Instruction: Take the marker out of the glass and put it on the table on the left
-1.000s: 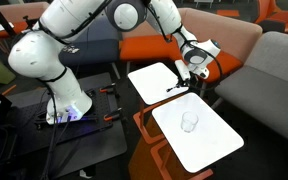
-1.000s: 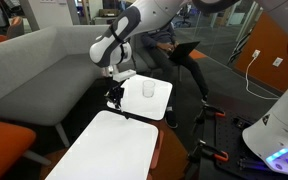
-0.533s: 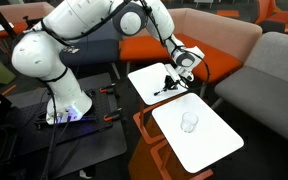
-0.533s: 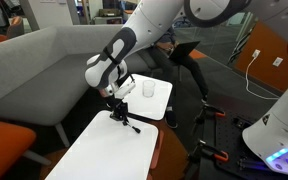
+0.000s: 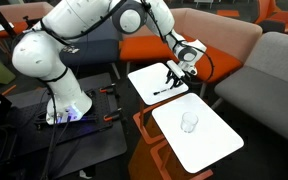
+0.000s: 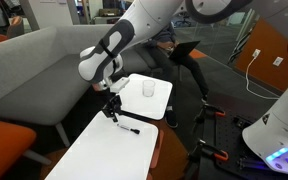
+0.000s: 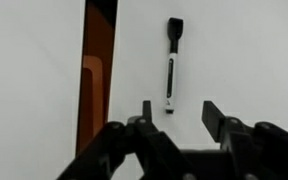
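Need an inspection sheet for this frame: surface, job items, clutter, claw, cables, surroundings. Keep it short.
Surface: two white tabletops on orange frames, the smaller table and the larger tabletop.
Job's things: the marker lies flat on the smaller table, out of the glass. The glass stands upright on the larger tabletop, with nothing seen inside.
Clutter: nothing seen.
Grippers: the claw is open and empty, above the smaller table, just short of the marker's end and apart from it.
Cables: a light cable hangs beside an orange panel, away from the tabletops.
Surroundings: grey sofa and orange seat.
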You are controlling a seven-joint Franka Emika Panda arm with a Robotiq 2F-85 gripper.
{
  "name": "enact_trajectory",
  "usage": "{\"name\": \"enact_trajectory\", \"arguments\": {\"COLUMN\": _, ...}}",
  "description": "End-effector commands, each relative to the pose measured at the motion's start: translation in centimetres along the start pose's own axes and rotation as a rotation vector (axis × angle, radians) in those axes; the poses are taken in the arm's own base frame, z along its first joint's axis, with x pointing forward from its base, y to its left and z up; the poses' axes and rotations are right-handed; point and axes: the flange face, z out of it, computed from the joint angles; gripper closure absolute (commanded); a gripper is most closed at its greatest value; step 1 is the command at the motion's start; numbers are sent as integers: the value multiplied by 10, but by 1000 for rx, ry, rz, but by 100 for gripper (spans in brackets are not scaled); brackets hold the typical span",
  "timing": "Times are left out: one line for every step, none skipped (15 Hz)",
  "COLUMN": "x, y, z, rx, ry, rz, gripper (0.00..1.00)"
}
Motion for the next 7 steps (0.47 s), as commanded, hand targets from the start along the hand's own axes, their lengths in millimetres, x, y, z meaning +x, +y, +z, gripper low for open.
{"name": "enact_trajectory", "arguments": {"x": -19, "y": -6, "z": -52, "rx": -30, "ry": 80, "rz": -86, "gripper": 11}}
{"name": "enact_trajectory", "arguments": {"x": -25, "y": -9, "z": -66, "rx": -31, "ry": 93, "rz": -99, "gripper": 2}}
{"name": "enact_trajectory", "arguments": {"x": -33, "y": -13, "z": -83, "rx": -48, "ry": 108, "rz": -103, "gripper": 0}}
{"name": "enact_trajectory", "arguments": {"x": -41, "y": -19, "z": -96, "rx": -68, "ry": 115, "rz": -100, "gripper": 0}}
{"name": "enact_trajectory", "arguments": {"x": -51, "y": -24, "z": -108, "rx": -87, "ry": 121, "rz": -94, "gripper": 0}}
{"name": "enact_trajectory", "arguments": {"x": -60, "y": -29, "z": -118, "rx": -107, "ry": 122, "rz": -87, "gripper": 0}}
{"name": "enact_trajectory", "arguments": {"x": -67, "y": -32, "z": -124, "rx": -135, "ry": 128, "rz": -85, "gripper": 0}}
